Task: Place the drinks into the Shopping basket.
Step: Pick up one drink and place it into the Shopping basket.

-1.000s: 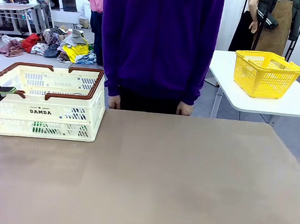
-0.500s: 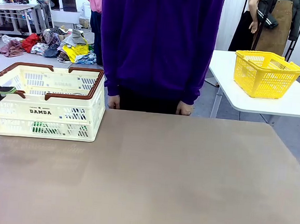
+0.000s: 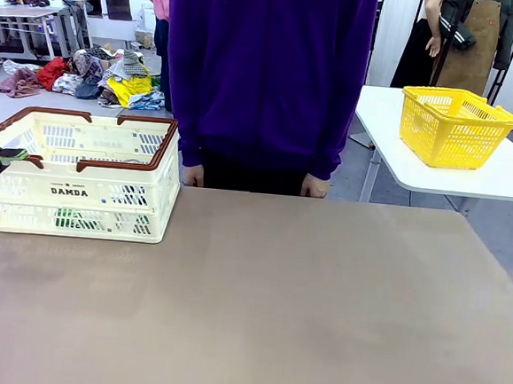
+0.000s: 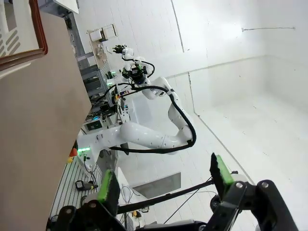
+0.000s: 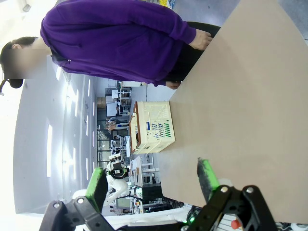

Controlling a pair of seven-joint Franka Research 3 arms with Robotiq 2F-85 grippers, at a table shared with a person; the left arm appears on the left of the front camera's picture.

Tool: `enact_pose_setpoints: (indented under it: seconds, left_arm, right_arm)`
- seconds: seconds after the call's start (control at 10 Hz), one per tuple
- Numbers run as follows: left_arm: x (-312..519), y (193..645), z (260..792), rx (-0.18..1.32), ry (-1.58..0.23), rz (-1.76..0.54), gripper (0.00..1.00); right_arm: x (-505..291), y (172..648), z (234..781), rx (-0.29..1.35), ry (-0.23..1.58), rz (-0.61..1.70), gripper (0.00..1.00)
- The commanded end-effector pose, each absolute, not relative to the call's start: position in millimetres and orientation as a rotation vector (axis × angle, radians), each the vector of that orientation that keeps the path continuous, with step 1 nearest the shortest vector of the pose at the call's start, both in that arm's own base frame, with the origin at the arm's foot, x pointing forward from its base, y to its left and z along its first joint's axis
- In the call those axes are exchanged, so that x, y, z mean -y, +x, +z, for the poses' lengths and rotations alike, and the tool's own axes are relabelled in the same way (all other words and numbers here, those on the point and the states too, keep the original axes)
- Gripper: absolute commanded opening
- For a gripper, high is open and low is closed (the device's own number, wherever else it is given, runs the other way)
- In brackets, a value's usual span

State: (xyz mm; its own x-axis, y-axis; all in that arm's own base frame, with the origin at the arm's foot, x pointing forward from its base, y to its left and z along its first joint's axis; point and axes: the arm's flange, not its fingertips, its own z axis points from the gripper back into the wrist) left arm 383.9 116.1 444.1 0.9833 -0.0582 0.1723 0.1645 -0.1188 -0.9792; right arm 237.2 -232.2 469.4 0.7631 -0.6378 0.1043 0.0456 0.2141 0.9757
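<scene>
Basket (image 3: 80,175) stands at tabletop (image 3: 256,308) far left, green cans (image 3: 69,222) visible through its lower slots. Left gripper (image 4: 163,185) fingers spread wide, empty, beside basket's left rim. Right gripper (image 5: 151,180) fingers wide, empty.

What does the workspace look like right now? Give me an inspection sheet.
Surface: tan table, bare in front of the basket.
Job's things: DAMDA Shopping basket at the table's far left; green drink cans show through its lower slots.
Clutter: nothing seen.
Tools: left tool open, empty, beside the basket; right tool open, empty, above the table.
Cables: black cables along the right arm, off the table.
Surroundings: person in purple sweater at the far edge; yellow mesh basket on a white side table.
</scene>
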Motion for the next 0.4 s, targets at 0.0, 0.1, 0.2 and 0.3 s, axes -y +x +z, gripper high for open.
enact_pose_setpoints:
  seconds: [0.0, 0.1, 0.2, 0.3]
  left_arm:
    - [-117.4, 382.4, 446.8, 0.083, -1.692, -0.199, 1.0]
    - [-117.4, 382.4, 446.8, 0.083, -1.692, -0.199, 1.0]
    - [-117.4, 382.4, 446.8, 0.083, -1.692, -0.199, 1.0]
    - [-117.4, 382.4, 446.8, 0.083, -1.692, -0.199, 1.0]
  right_arm:
    - [232.8, 239.5, 471.9, 0.58, 1.295, -0.499, 1.0]
    - [232.8, 239.5, 471.9, 0.58, 1.295, -0.499, 1.0]
    - [232.8, 239.5, 471.9, 0.58, 1.295, -0.499, 1.0]
    - [232.8, 239.5, 471.9, 0.58, 1.295, -0.499, 1.0]
